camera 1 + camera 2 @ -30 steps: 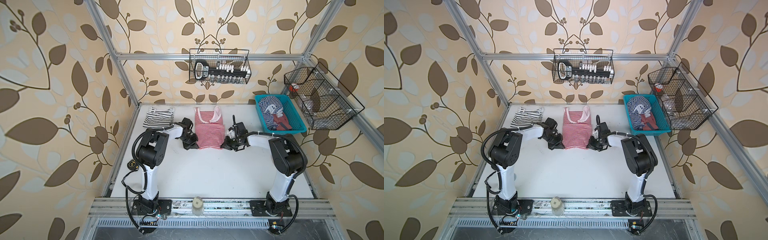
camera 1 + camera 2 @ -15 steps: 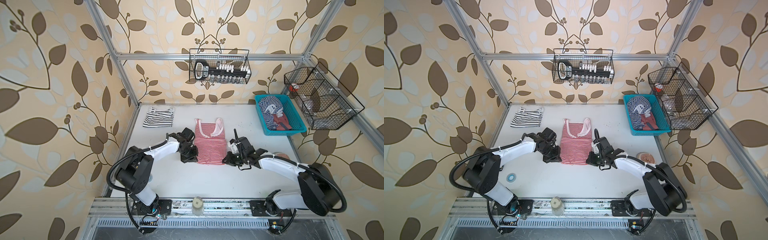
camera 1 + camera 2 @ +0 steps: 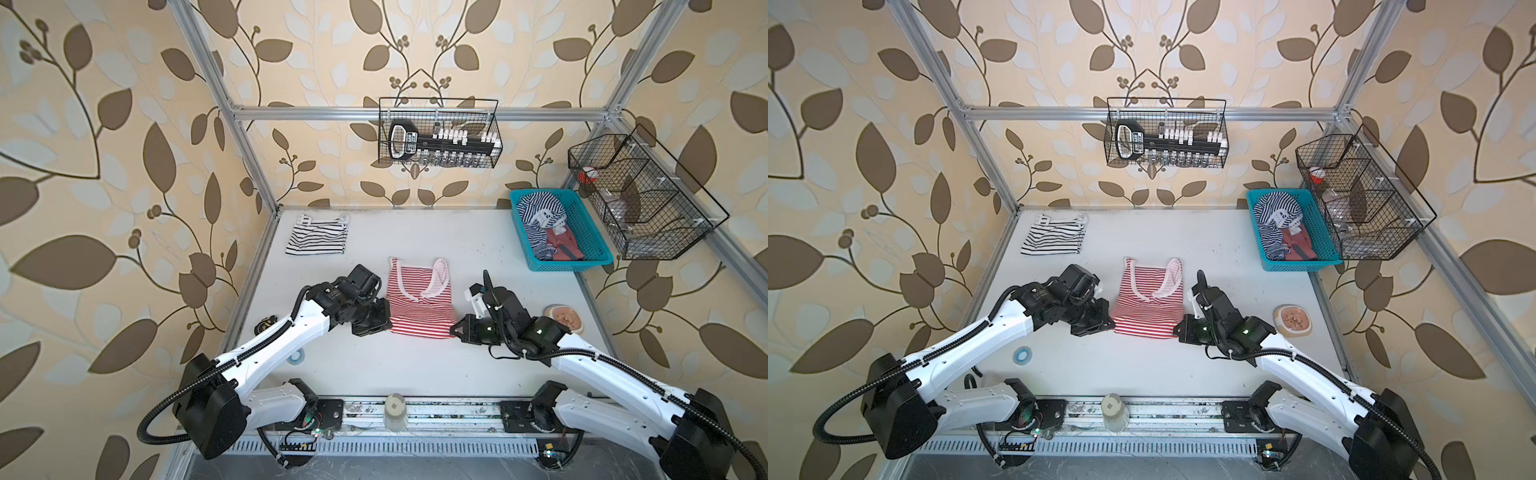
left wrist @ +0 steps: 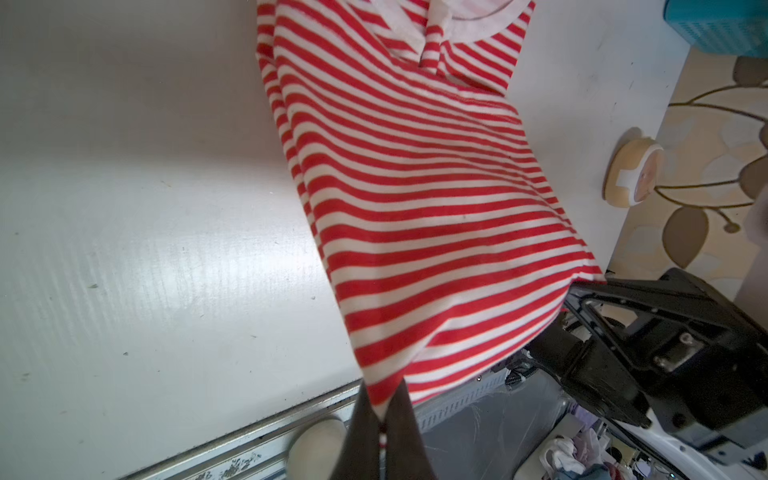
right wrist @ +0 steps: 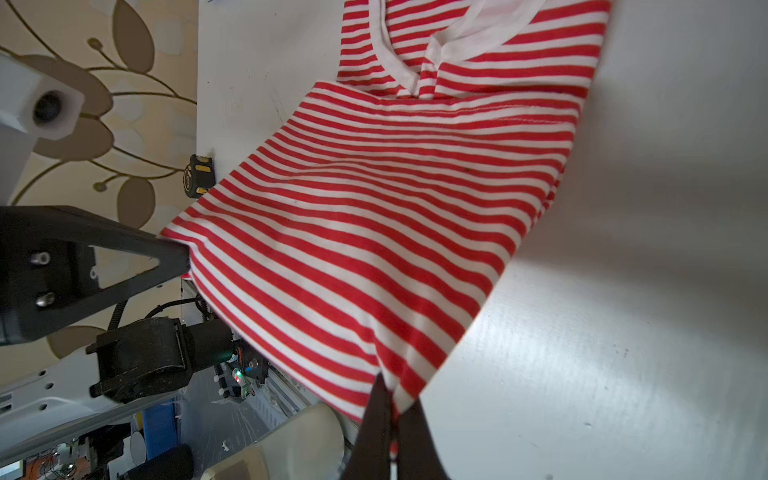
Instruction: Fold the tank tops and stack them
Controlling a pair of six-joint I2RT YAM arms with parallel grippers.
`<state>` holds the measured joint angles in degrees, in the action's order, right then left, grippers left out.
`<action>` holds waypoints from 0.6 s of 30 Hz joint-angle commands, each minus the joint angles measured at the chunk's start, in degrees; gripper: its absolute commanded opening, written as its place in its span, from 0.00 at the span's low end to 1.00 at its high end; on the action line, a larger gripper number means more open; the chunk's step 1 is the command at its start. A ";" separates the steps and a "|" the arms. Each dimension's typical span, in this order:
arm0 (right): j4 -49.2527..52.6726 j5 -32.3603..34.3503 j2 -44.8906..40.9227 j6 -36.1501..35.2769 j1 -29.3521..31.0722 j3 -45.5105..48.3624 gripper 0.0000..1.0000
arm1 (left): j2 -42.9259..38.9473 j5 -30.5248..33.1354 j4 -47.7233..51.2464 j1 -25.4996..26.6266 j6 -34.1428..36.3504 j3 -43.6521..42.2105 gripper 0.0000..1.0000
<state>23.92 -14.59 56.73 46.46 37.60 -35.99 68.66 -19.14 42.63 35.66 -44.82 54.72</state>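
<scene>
The red-striped tank top (image 3: 417, 301) (image 3: 1150, 301) lies mid-table, straps toward the back wall, its near hem lifted off the surface. My left gripper (image 3: 388, 326) (image 4: 384, 419) is shut on the hem's left corner. My right gripper (image 3: 454, 328) (image 5: 392, 409) is shut on the hem's right corner. Both wrist views show the red-striped cloth (image 4: 415, 199) (image 5: 374, 208) stretched between the two pinches. The black-striped tank top (image 3: 316, 236) (image 3: 1054, 236) lies folded at the back left of the table, apart from both grippers.
A teal basket (image 3: 582, 232) holding more clothes stands at the back right. A small round dish (image 3: 564, 318) sits right of my right arm. A tape roll (image 3: 1022, 355) and a small black-and-yellow object (image 3: 264, 323) lie near the left edge. Wire baskets (image 3: 438, 133) hang on the walls.
Both grippers have dragged the red-striped tank top from the back of the table toward the front, keeping hold of its hem. The arms have swung low and outward.
</scene>
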 commanded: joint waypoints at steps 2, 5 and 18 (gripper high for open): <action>3.15 0.27 2.73 -2.10 -2.69 -5.17 0.00 | 2.33 4.85 4.50 -0.04 1.85 7.77 0.00; 2.85 -1.66 5.65 -3.92 -6.04 -7.82 0.00 | 5.88 6.48 6.04 -0.84 3.51 11.78 0.00; 0.56 -14.83 28.42 -11.68 -17.84 -22.89 0.00 | 21.67 0.53 3.29 -10.56 8.34 24.31 0.03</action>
<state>24.21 -25.89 82.06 37.56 20.93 -55.48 89.10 -17.65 45.56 26.79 -38.92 75.88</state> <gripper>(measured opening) 0.050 0.048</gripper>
